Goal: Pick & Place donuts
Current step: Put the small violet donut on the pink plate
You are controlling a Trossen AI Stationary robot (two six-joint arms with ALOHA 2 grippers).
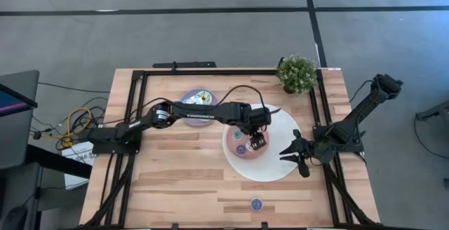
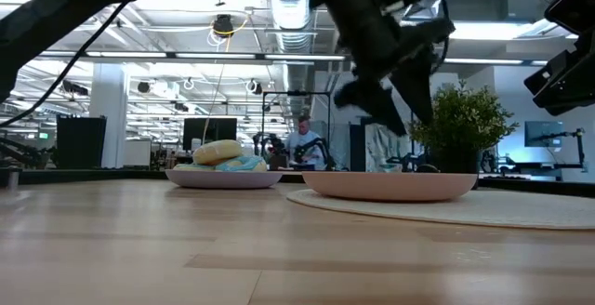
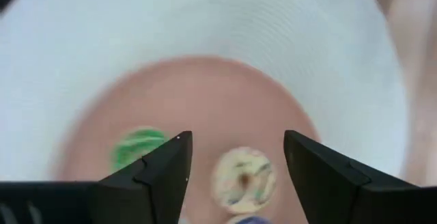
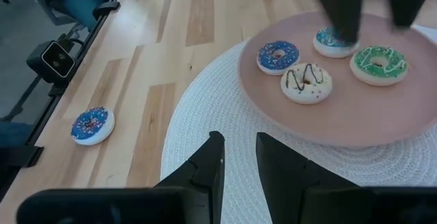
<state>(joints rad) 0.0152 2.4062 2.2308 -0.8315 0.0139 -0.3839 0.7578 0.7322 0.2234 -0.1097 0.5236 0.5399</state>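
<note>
left gripper (image 1: 257,140): hovers over the pink plate (image 4: 355,115), fingers spread, nothing between them; in its own wrist view the cream donut (image 3: 244,176) lies on the plate below the gap.
plate load: four donuts on the pink plate: blue donut (image 4: 278,56), cream donut with dark drizzle (image 4: 306,82), green donut (image 4: 379,64), and a blue-sprinkled one (image 4: 334,41) partly behind the left fingers.
plate position: rests on the white woven mat (image 1: 280,163), centre-right of the table (image 1: 175,181).
stray donut: blue sprinkled donut (image 1: 257,203) alone on bare wood near the front edge, well apart from the mat.
key relation: stray donut lies toward the front edge from both grippers, about level with the left one across the table; which is nearer is too close to call.
axis: ring shape, no long axis; any approach angle should serve.
right gripper (image 1: 300,156): waits at the mat's right rim, fingers a narrow gap apart, empty.
lilac plate (image 1: 198,98): at table rear, holds more pieces, details too small.
judgement: next pick is likely the stray donut.
</note>
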